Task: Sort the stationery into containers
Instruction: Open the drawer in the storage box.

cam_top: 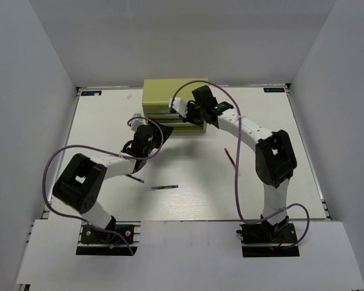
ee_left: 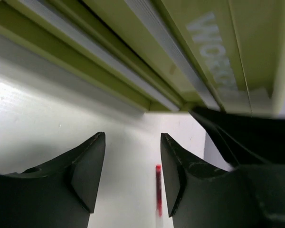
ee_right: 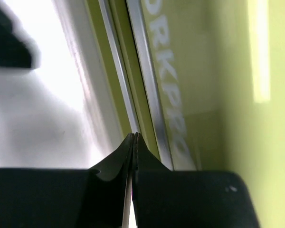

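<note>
The yellow-green chest (cam_top: 170, 97) stands at the back middle of the table. My right gripper (cam_top: 187, 113) is shut, its tips (ee_right: 134, 136) against the chest's front (ee_right: 199, 71) by a silver drawer edge. My left gripper (cam_top: 149, 134) is open and empty (ee_left: 133, 138) just before the left part of the chest's front (ee_left: 147, 52). A red pen (cam_top: 230, 159) lies to the right; it shows between my left fingers, on the table beyond them (ee_left: 158, 194). A dark pen (cam_top: 164, 187) and a black pen with a green tip (cam_top: 136, 178) lie near the middle front.
A black shape (ee_left: 247, 137) fills the right of the left wrist view; I cannot tell whether it is the pouch or the other arm. Purple cables loop over both arms. White walls enclose the table on three sides.
</note>
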### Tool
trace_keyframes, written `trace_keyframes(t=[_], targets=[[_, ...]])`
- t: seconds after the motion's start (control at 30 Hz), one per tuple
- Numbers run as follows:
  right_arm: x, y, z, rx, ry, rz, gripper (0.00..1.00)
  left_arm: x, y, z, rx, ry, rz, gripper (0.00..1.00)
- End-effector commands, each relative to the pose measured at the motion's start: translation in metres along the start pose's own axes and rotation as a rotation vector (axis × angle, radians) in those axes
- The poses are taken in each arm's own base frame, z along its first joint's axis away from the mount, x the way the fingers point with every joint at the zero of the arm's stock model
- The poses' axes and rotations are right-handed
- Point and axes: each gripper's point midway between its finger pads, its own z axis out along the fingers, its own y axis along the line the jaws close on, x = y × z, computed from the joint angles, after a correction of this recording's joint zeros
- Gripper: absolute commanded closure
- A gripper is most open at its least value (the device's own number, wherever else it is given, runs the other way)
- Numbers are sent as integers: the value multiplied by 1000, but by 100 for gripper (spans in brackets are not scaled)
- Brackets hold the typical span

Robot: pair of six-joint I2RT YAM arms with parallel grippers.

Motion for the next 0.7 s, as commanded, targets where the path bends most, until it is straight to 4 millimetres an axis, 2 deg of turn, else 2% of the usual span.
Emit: trace_keyframes(t=[0.0, 0.03, 0.07, 0.1, 0.17, 0.2, 0.23, 0.3, 0.33, 0.43, 0.47, 0.5, 0.53, 0.6, 0.67], targets=[[-56, -18, -52, 37, -204, -20, 100, -22, -32, 16, 118, -66, -99, 41], [-69, -22, -72, 51, -243, -30, 100, -22, -34, 19, 134, -71, -117, 41], [-71, -21, -80, 40, -258, -25, 100, -19, -29, 25, 135, -70, -135, 41], [-83, -19, -92, 28, -305, -36, 100, -24, -36, 27, 171, -96, -161, 41], [-94, -24, -109, 55, -343, -44, 89, -22, -36, 33, 190, -97, -219, 44], [-98, -31, -116, 82, -357, -44, 77, -23, -26, 40, 180, -112, -236, 44], [-99, -38, -119, 115, -357, -45, 47, -25, -31, 44, 193, -114, -260, 44], [-97, -48, -115, 150, -347, -47, 32, -22, -24, 54, 178, -120, -269, 44], [-92, -53, -114, 161, -334, -56, 24, -23, -29, 58, 186, -121, -284, 44], [-79, -51, -100, 109, -296, -57, 15, -22, -24, 68, 173, -127, -283, 44], [-82, -53, -97, 102, -302, -61, 13, -26, -30, 69, 184, -138, -297, 44], [-76, -52, -91, 94, -285, -55, 13, -22, -23, 72, 164, -132, -293, 44], [-74, -53, -86, 92, -278, -51, 13, -26, -26, 73, 170, -147, -296, 44], [-68, -54, -76, 94, -257, -47, 13, -25, -21, 77, 143, -150, -293, 44], [-67, -60, -74, 111, -249, -42, 11, -24, -17, 80, 127, -153, -300, 44]])
